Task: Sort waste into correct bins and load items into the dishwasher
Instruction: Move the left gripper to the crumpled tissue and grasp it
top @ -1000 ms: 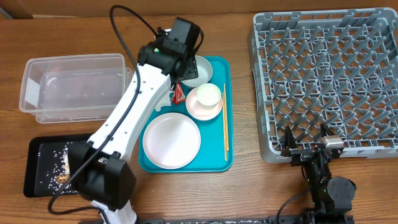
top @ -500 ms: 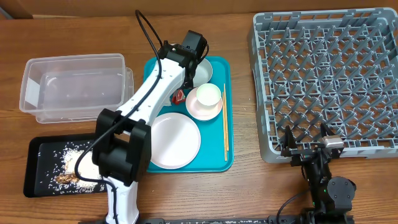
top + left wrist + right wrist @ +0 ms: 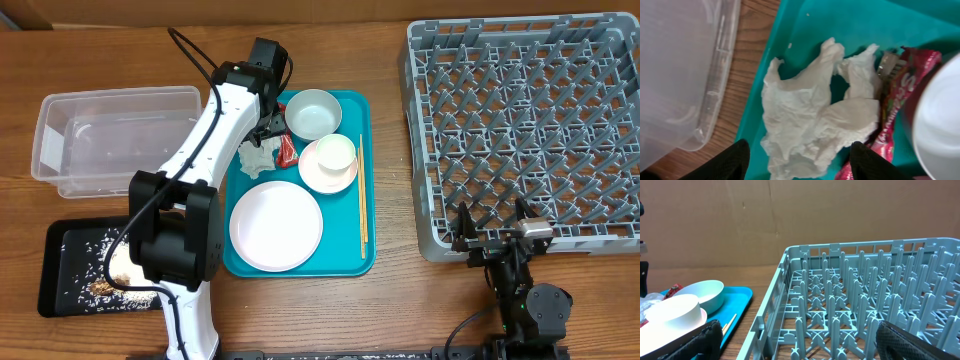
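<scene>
Spread apart, my left fingers (image 3: 735, 162) hang over the crumpled white tissue (image 3: 815, 115) at the teal tray's (image 3: 790, 50) left edge. The clear tub (image 3: 680, 65) sits just left of that tray. The red wrapper (image 3: 895, 100), touching the tissue's right side, bears white lettering I cannot read. My right fingers (image 3: 705, 340) gape empty by the grey rack (image 3: 865, 305), right of the tray.

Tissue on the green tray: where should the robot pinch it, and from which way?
Pinch the thick bunched middle of the crumpled tissue, coming straight down. It lies loose on the teal tray, and the left gripper is open astride it. Avoid the edge where the red wrapper touches it.
</scene>
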Controlling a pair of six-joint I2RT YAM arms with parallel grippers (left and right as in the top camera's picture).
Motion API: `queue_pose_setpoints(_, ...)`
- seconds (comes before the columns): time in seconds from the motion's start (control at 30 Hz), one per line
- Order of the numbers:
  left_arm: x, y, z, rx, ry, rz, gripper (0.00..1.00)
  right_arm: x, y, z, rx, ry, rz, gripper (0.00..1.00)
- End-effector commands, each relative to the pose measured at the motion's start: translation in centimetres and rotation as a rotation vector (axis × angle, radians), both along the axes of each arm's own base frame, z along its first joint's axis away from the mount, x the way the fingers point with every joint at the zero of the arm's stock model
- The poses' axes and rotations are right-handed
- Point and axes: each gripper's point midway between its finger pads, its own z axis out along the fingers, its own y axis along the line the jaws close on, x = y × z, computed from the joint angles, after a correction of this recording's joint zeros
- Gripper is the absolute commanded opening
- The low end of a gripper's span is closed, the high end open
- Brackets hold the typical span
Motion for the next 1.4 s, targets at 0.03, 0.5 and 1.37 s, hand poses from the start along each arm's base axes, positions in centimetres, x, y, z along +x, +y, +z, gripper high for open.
queue_pose_setpoints(0.03,-0.5,-1.4,-1.4,-0.06,0.027,-0.004,0.66,0.0,0.1,-0.2,-0.004,-0.005,0.0,1.0)
queue_pose_setpoints(0.5,-0.4,-1.7,-2.4,-0.078,0.02,-0.006,0.6,0.0,0.1,-0.2,-0.004,-0.005,0.0,1.0)
queue_pose_setpoints(1.37,0.4,-1.9,-4.1,-0.091,-0.032,-0.013,0.46,0.0,0.1,-0.2,-0.004,-0.005,0.0,1.0)
